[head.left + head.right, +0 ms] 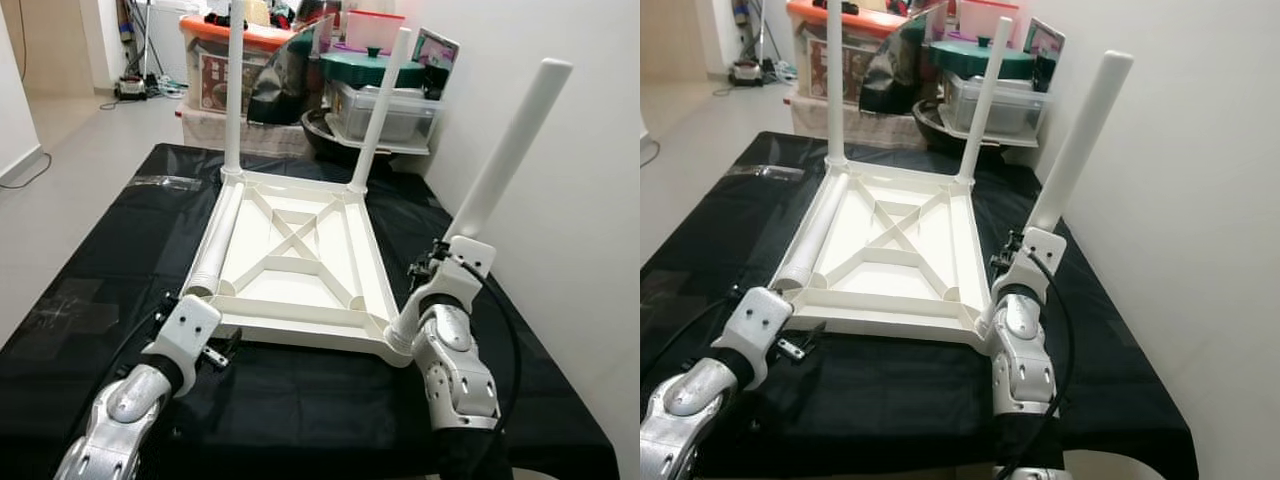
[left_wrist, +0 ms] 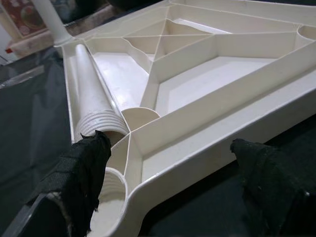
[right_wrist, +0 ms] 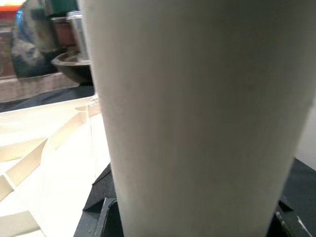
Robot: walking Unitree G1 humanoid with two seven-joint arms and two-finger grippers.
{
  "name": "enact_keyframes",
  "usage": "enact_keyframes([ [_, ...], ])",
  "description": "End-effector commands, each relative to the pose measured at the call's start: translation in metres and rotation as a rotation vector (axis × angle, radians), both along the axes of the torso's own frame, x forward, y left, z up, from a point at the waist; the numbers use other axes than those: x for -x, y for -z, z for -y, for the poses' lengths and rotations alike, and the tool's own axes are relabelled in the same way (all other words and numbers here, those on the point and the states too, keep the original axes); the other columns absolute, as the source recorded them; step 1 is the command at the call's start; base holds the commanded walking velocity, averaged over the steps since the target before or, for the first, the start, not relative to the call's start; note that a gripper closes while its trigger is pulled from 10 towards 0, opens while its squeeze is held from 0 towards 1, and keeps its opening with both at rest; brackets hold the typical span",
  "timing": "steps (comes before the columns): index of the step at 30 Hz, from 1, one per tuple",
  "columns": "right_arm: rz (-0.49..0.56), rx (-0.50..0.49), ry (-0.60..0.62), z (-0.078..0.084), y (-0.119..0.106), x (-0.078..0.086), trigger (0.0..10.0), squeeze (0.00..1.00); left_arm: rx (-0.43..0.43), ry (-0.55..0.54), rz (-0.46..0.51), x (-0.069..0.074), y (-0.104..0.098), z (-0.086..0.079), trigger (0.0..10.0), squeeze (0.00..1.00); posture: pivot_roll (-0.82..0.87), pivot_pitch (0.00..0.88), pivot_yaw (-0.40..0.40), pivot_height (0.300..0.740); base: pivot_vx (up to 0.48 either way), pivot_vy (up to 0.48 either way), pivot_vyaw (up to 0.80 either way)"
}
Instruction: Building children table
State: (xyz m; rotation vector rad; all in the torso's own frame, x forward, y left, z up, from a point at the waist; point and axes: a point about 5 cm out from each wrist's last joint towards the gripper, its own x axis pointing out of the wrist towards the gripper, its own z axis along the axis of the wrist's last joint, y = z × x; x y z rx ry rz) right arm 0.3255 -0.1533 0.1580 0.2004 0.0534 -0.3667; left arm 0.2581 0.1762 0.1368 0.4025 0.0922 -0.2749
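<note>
The white children's table top (image 1: 300, 262) lies upside down on a black-covered table (image 1: 120, 250). Two white legs (image 1: 234, 90) (image 1: 378, 110) stand upright in its far corners. A third leg (image 1: 214, 245) lies loose inside the frame along its left side, threaded end (image 2: 101, 124) towards me. My right gripper (image 1: 432, 272) is shut on the fourth leg (image 1: 512, 150), which tilts up to the right above the near right corner; its lower end shows beside my wrist, at the corner socket. My left gripper (image 2: 175, 185) is open at the near left corner socket (image 2: 109, 197), fingers (image 2: 84, 180) spread along the front rim.
Stacked storage boxes (image 1: 225, 60), a green-lidded pot (image 1: 372, 68) and clear bins (image 1: 385, 115) crowd the floor beyond the far end. A white wall (image 1: 560, 200) runs close along the right. Open floor (image 1: 70, 150) lies to the left.
</note>
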Motion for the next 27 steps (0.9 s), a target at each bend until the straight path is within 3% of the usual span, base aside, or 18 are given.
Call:
enact_keyframes([
  [1,-0.205,-0.073,0.045,0.006,0.04,0.006,10.0,0.0,-0.01,0.009,-0.005,0.0,0.002,0.001,10.0,0.0,0.11,0.0,-0.133,0.74,0.0,0.0,0.0],
  [3,-0.186,-0.11,0.023,0.001,0.036,0.005,10.0,0.0,-0.013,0.008,-0.005,0.0,0.002,0.0,10.0,0.0,0.11,0.0,-0.132,0.74,0.0,0.0,0.0],
  [4,-0.171,-0.122,-0.015,-0.004,0.032,0.004,10.0,1.0,-0.016,0.008,-0.005,0.001,0.002,-0.001,10.0,0.0,0.11,0.0,-0.13,0.74,0.0,0.0,0.0],
  [10,-0.108,-0.126,-0.086,-0.009,0.014,0.003,10.0,1.0,-0.018,0.011,-0.003,0.0,0.001,0.0,10.0,0.0,0.1,0.0,-0.128,0.74,0.0,0.0,0.0],
  [13,-0.014,-0.086,-0.16,0.001,-0.013,-0.002,10.0,1.0,-0.017,0.018,0.001,-0.001,0.001,0.001,10.0,0.0,0.09,0.0,-0.123,0.74,0.0,0.0,0.0],
  [20,0.031,-0.031,-0.195,0.015,-0.033,-0.007,10.0,1.0,-0.021,0.021,0.003,-0.003,0.001,0.001,10.0,0.0,0.08,0.0,-0.119,0.74,0.0,0.0,0.0],
  [22,0.074,-0.003,-0.261,0.022,-0.049,-0.011,10.0,0.0,-0.022,0.025,0.007,-0.004,0.0,0.001,10.0,0.0,0.08,0.0,-0.116,0.74,0.0,0.0,0.0],
  [27,0.111,0.037,-0.429,0.032,-0.069,-0.018,10.0,0.0,-0.024,0.031,0.011,-0.005,-0.001,0.002,10.0,0.0,0.07,0.0,-0.115,0.74,0.0,0.0,0.0],
])
